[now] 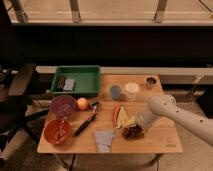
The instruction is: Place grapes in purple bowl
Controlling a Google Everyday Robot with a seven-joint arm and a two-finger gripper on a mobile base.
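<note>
The grapes (133, 132), a dark red-purple cluster, lie on the wooden table (160, 142) near its front edge, right of centre. My gripper (136, 124) hangs at the end of the white arm (172, 112), right over the grapes and touching or nearly touching them. The purple bowl (62, 105) stands at the table's left side, far from the gripper, with an orange-red bowl (57, 131) in front of it.
A round orange fruit (82, 103) sits beside the purple bowl. A dark utensil (86, 121), a grey cloth (104, 138), a red-and-yellow item (120, 117), a blue cup (115, 92), a white cup (131, 90), a small metal cup (150, 82) and a green bin (78, 80) share the table.
</note>
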